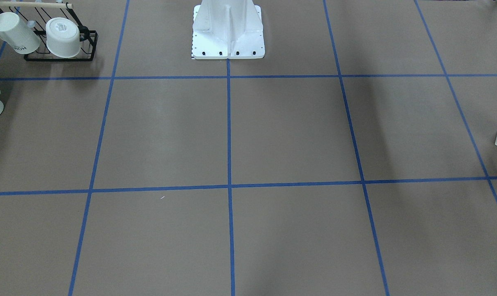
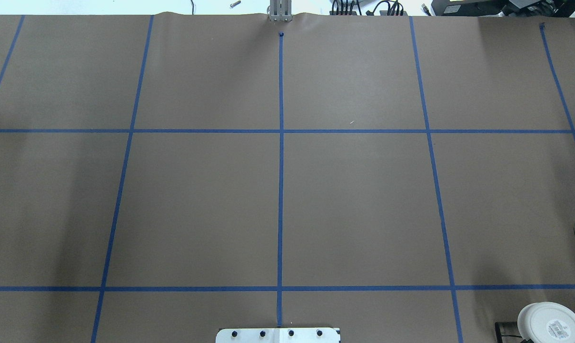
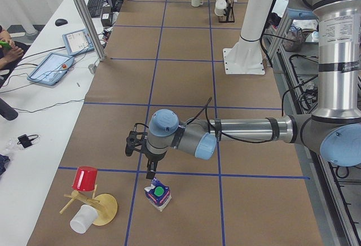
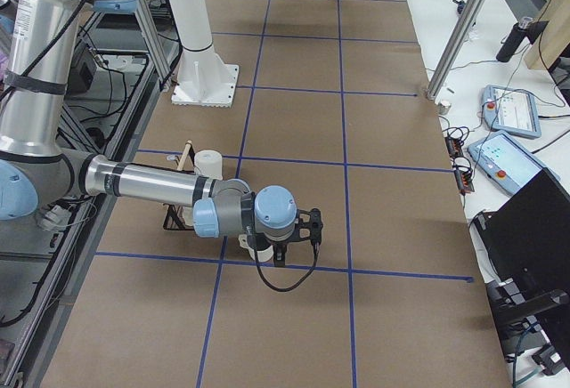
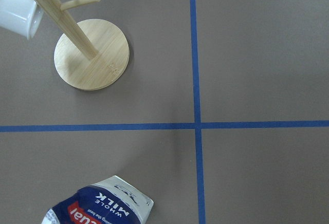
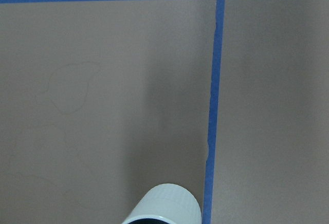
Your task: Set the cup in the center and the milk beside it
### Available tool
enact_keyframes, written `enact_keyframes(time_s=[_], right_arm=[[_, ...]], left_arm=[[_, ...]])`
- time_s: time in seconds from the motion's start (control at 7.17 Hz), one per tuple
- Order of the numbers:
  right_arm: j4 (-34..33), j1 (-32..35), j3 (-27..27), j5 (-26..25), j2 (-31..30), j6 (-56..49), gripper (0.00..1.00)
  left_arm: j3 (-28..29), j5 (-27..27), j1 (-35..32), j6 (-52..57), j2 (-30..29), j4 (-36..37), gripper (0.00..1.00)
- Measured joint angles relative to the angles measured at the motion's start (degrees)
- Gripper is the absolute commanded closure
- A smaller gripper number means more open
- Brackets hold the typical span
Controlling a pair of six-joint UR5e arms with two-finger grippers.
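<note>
A wooden stand (image 5: 91, 54) sits near the milk (image 5: 103, 206); a rack (image 1: 59, 58) holds 2 mugs (image 1: 62, 37). Cannot tell whether left gripper (image 3: 148, 170) or right gripper (image 4: 303, 232) is spread.

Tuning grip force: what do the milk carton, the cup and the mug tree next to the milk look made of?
Milk carton: coated paperboard, slight sheen. It has printed panels and folded top edges.
Cup: probably glazed ceramic, going by its smooth white wall and rounded rim. Plastic can't be ruled out.
Mug tree: pale wood or bamboo, matte, with faint grain on the round base.
</note>
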Motion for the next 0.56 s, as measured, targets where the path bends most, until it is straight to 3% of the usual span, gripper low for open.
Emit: enact_keyframes(time_s=[0.56], right_arm=[[1.7,-5.5,-3.1,0.2,-0.5,0.6,0.0]], left_arm=[[0.8,-0.2,0.0,-0.4,0.3,-1.3,0.01]])
